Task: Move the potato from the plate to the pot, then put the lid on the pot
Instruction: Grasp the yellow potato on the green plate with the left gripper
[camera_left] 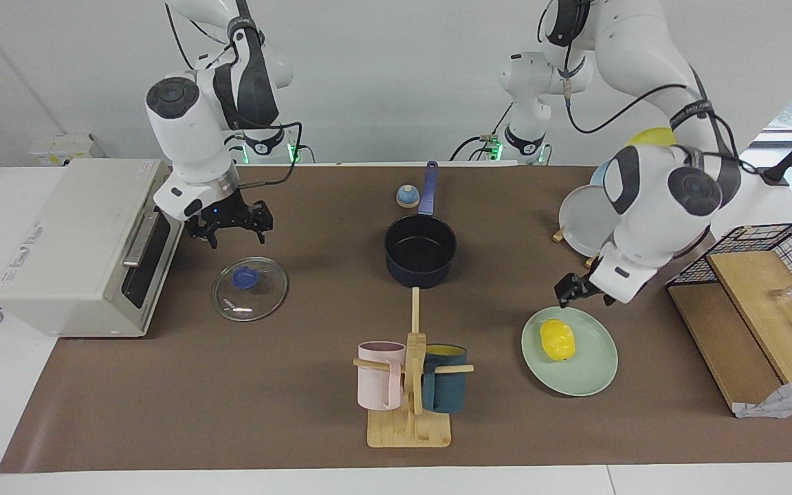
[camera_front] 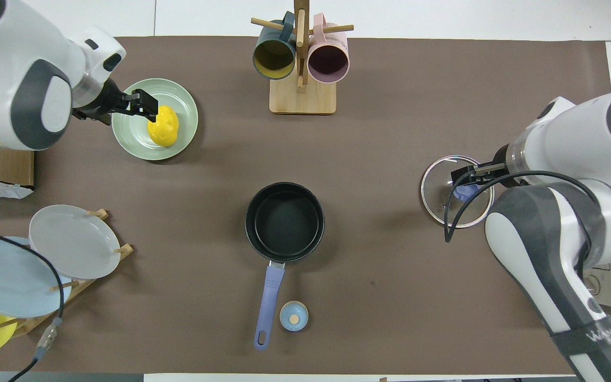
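The potato (camera_left: 557,339) lies on the plate (camera_left: 592,375) near the table's left-arm end, long axis running toward the robots. The left gripper (camera_left: 567,289), fingers spread, hovers over the plate's rim. The right gripper (camera_left: 232,234), also spread, hangs above the lid (camera_left: 250,289). The pot's (camera_left: 420,251) handle points toward the robots.

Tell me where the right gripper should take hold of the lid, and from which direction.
Grip the blue knob at the centre of the lid, coming straight down. The lid lies flat on the table, knob up, so its glass and thin rim offer no purchase. The right gripper hangs just above it, fingers open.
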`<action>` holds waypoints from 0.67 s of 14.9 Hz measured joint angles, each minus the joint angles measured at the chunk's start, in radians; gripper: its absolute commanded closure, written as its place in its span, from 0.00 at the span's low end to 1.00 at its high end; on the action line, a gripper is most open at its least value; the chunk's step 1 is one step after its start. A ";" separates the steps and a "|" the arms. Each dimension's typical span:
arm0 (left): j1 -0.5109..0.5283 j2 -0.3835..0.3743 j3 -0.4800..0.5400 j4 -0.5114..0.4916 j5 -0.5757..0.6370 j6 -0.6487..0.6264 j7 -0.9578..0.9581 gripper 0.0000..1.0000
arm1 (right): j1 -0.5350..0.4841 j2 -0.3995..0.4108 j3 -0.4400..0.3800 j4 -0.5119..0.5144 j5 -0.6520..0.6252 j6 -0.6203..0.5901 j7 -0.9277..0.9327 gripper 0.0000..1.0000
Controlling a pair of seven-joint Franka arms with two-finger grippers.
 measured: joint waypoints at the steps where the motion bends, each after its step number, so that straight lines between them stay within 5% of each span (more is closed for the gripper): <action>1: -0.005 0.048 0.000 0.015 0.000 0.035 -0.001 0.00 | -0.004 0.015 -0.002 -0.033 0.000 0.051 -0.017 0.00; 5: -0.011 0.122 0.002 0.044 0.000 0.098 -0.007 0.00 | -0.029 0.043 -0.005 -0.167 0.000 0.254 -0.058 0.00; 10: -0.016 0.121 0.020 0.008 0.012 0.147 -0.052 0.00 | -0.039 0.063 -0.005 -0.202 0.000 0.320 -0.122 0.00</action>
